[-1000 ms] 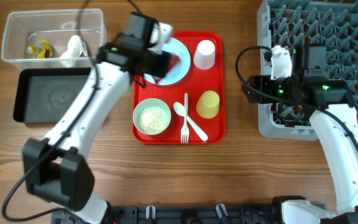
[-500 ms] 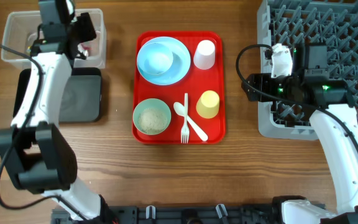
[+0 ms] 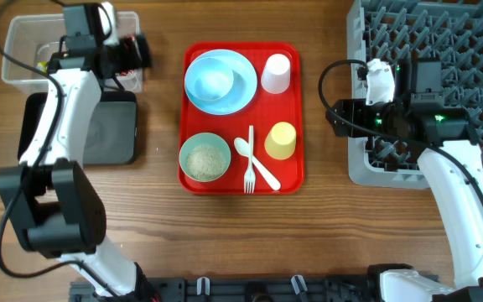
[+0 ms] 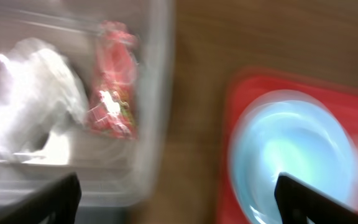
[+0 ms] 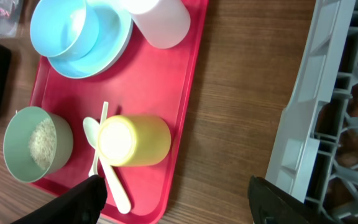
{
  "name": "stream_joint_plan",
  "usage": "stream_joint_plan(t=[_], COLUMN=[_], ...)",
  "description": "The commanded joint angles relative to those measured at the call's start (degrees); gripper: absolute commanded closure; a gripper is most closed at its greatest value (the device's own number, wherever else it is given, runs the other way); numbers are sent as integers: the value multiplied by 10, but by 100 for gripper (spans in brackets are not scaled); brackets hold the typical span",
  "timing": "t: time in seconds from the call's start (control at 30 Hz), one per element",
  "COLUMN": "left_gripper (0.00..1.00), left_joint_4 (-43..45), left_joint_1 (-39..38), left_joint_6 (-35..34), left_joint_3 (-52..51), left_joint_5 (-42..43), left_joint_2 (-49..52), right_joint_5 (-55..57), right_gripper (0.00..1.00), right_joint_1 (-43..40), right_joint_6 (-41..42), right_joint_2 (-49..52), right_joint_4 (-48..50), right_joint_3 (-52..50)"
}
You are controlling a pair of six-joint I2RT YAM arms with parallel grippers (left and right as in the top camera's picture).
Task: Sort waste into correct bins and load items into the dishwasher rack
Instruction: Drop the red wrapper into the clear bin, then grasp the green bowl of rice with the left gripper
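Red-printed wrapper (image 4: 114, 84) lies in clear tub (image 3: 23, 38), upper left of frame, beside tissue (image 4: 36, 106). Left end effector (image 3: 130, 52) stands apart above tub's right wall. Right end effector (image 5: 179, 202), apart, hovers left of grey rack (image 3: 476, 33).

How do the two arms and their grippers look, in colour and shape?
Both arms, left arm and right arm, have white tube-like links and black joints. A thin black cable loops beside the right wrist, where small green lights glow. The right gripper has dark fingers.
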Motion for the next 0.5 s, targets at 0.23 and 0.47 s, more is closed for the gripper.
stream_joint_plan(t=[0.23, 0.47], left_gripper=[0, 0], left_joint_4=[-239, -186], left_joint_1=[-217, -370], left_joint_6=[-60, -200], left_joint_3=[-21, -103], left_joint_5=[42, -34], left_joint_2=[-73, -73], right_joint_5=[3, 3], right_gripper=[22, 22], right_joint_1=[2, 2], right_joint_6=[-7, -7], right_joint_2=[0, 0], right_joint_4=[1, -1], right_joint_3=[8, 7])
